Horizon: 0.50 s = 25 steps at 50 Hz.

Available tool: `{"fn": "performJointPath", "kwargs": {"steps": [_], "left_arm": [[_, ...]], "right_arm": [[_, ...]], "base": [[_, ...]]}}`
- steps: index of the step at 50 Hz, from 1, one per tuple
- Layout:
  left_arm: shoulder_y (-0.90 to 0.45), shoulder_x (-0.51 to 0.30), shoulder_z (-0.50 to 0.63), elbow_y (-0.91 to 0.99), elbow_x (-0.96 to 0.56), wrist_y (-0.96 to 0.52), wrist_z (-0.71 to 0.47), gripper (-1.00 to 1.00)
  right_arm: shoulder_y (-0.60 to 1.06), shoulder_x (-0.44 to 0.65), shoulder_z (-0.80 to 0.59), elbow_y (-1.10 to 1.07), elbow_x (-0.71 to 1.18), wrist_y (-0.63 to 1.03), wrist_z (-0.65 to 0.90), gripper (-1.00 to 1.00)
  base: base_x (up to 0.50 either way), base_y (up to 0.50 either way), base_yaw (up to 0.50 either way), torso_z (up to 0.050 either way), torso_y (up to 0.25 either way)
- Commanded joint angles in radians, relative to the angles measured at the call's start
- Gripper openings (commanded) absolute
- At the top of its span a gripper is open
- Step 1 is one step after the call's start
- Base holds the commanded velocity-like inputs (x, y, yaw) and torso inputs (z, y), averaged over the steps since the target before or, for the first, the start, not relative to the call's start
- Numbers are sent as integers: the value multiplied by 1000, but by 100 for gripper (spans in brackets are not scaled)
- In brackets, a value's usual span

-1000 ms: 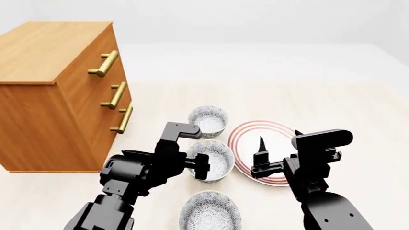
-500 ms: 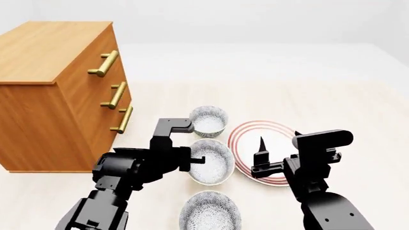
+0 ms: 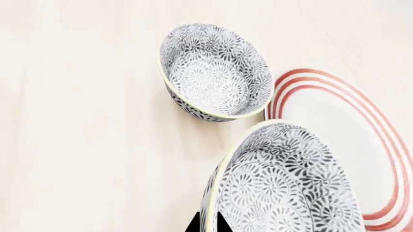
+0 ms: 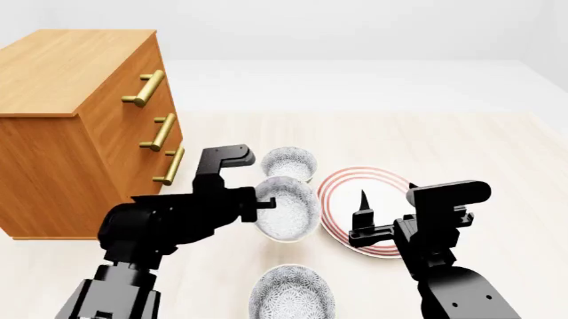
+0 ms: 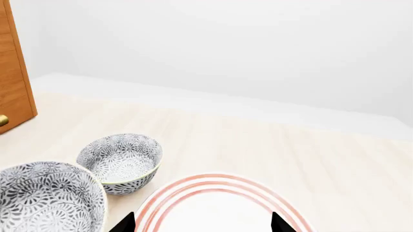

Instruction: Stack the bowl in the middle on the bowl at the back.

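In the left wrist view, our left tool [image 3: 208, 223] shows only as two dark tips at the rim of the bowl in the middle [image 3: 284, 186], and they appear clenched on that rim. This bowl sits right at the tool and looks tilted, so we judge it is lifted. Ahead of the tool stands the bowl at the back [image 3: 216, 72], upright and empty. The two bowls are near each other but apart. The red-ringed plate [image 3: 361, 145] lies beside both, partly under the carried bowl's far edge.

In the head view, the left tool [image 4: 259, 203] holds the bowl in the middle [image 4: 288, 209] clear of the table [image 4: 497, 146], just short of the bowl at the back [image 4: 290, 163]. A third bowl [image 4: 291, 292] rests behind the tool, nearer our body. The wooden drawer chest [image 4: 80, 126] stands out to the side. Our right tool [image 4: 362, 212] hangs over the plate [image 4: 342, 193], holding nothing.

In the right wrist view, the right tool [image 5: 201, 223] has its tips spread wide, released, with the plate [image 5: 213, 203] directly beneath. Both bowls lie off to one side.

We judge the carry step is in hand. Next we would need to travel forward until the held bowl centres over the back one, level it, lower it inside, then let go.
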State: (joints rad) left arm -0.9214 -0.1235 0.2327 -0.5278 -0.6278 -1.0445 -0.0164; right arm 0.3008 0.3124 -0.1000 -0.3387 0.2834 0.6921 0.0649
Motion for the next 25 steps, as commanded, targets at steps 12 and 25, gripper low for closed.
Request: {"fn": "performJointPath", "kwargs": {"steps": [12,25], "left_arm": [[110,-46,-175,418,-252,-250,-133,-100],[180,-73,-227,522,-367,-382,-180,-100]], "right_arm": [[-46,7,20,32,2,-91,-7,100],[-72,27,54,-9,23,-84,0,100]], "base": [[0,0,0,0,0],[0,0,0,0,1]]}}
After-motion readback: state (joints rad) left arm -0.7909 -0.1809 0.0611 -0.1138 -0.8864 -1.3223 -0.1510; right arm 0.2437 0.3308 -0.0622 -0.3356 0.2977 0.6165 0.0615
